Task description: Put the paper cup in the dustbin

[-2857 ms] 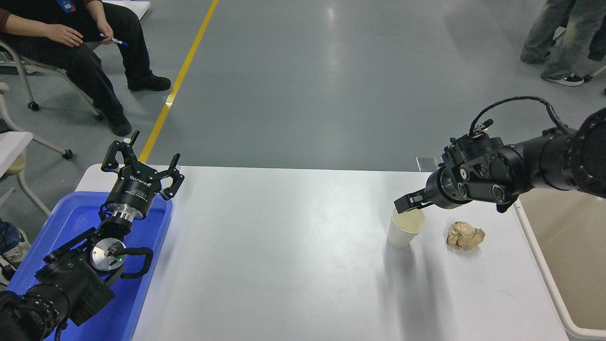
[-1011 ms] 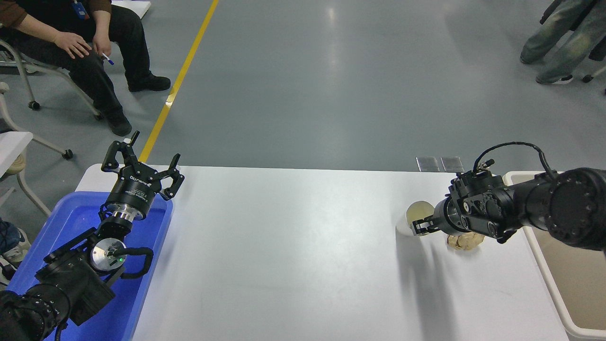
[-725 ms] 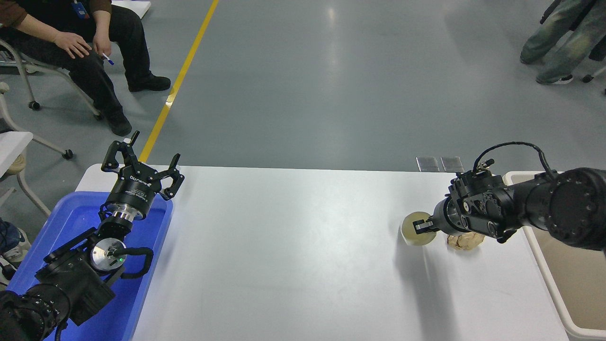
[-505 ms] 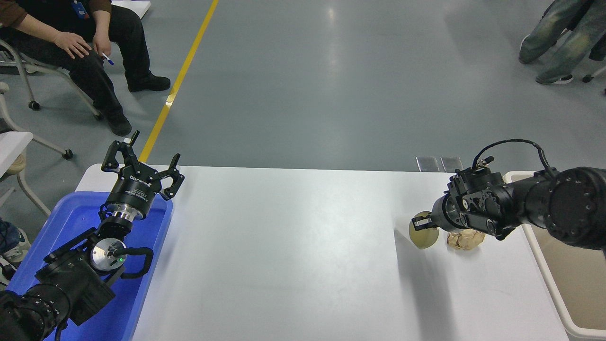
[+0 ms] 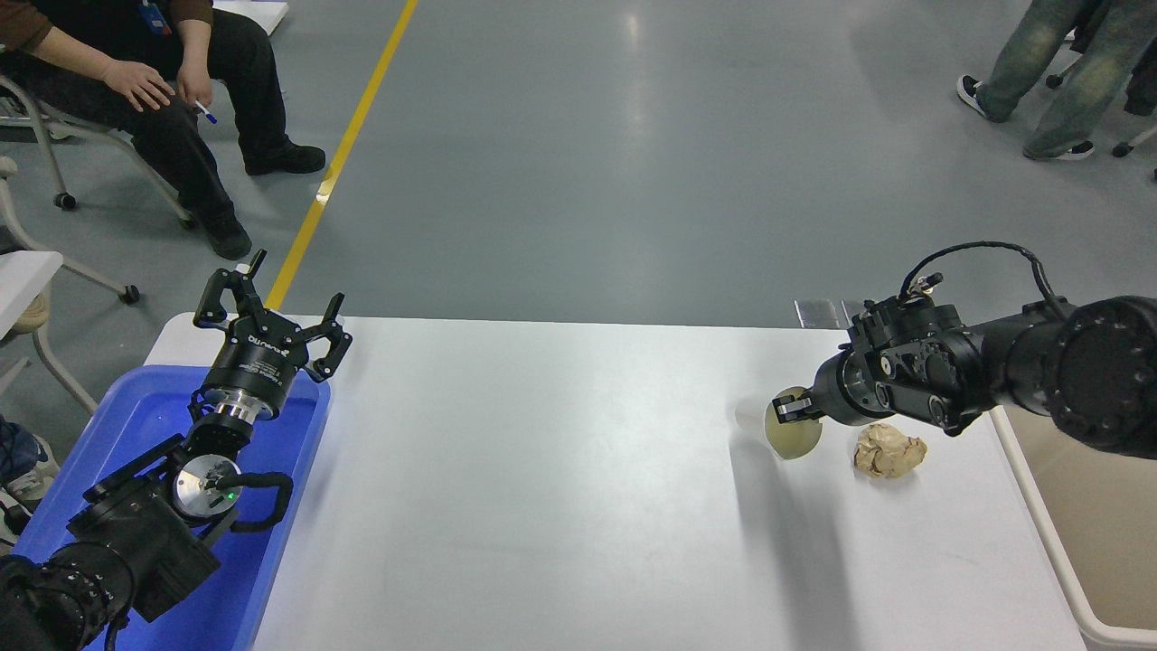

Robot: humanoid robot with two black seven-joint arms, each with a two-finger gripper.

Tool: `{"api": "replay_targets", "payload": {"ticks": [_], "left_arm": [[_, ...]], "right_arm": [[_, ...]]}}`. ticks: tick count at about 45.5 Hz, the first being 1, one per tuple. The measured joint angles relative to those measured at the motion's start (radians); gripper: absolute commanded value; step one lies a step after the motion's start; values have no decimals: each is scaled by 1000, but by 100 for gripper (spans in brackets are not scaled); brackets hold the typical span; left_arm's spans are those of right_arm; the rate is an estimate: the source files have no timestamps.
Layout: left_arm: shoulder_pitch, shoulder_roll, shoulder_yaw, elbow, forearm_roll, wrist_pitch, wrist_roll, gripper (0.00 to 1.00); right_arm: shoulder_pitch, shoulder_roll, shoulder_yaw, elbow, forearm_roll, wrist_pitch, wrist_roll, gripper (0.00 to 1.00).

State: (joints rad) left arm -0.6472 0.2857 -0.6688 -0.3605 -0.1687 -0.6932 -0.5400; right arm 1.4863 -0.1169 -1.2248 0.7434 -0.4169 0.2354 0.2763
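Note:
The white paper cup (image 5: 785, 429) is tilted with its cream inside facing me, held off the table at the right. My right gripper (image 5: 788, 407) is shut on the cup's rim; the arm reaches in from the right edge. The beige dustbin (image 5: 1053, 542) stands at the table's right edge, to the right of the gripper and nearer me; only its left rim and part of its inside show. My left gripper (image 5: 271, 312) is open and parked over the far end of a blue tray at the lower left.
A crumpled brown paper ball (image 5: 889, 450) lies on the table just right of the cup, under the right wrist. The blue tray (image 5: 271, 561) sits at the table's left edge. A seated person is at the top left; another person's legs are at the top right.
The right gripper came down onto the upright cup, closed on its rim, and tipped and lifted it; over the last half second cup and gripper rose slightly and moved left. The left arm has not moved.

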Motion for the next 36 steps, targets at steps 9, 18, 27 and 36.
{"api": "replay_targets", "payload": {"ticks": [9,18,27,36], "left_arm": [[0,0,0,0,0,0,0,100],[0,0,0,0,0,0,0,100],[0,1,0,0,0,0,0,100],[0,1,0,0,0,0,0,100]], "right_arm": [[87,-25,3,13,-2,60,13,0],[213,-61,1,53,-11,121,24,0],[360,-108,-6,112,-23,177,28,0],[491,-154,-12,167,-47,219,29,0]]}}
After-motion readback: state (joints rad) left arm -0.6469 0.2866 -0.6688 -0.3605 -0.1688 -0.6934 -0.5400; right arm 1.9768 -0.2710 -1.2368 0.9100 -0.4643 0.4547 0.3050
